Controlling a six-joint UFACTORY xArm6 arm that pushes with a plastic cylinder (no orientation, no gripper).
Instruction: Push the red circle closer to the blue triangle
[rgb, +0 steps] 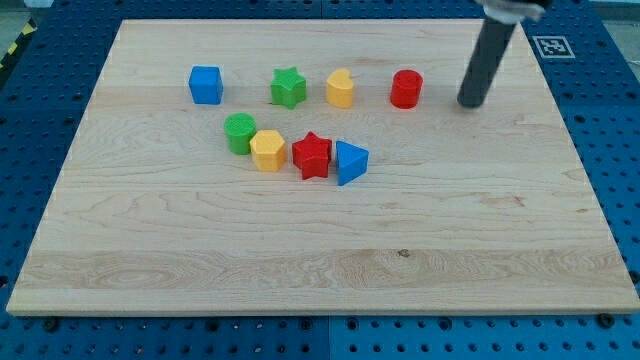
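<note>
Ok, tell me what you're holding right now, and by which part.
Nothing is held. My tip stands free on the board, to the view's right of the red circle with a gap between, touching no block.

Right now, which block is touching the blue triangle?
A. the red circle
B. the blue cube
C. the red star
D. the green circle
C: the red star sits right against the blue triangle on its left side in the view; the other three stand apart from it.
</note>
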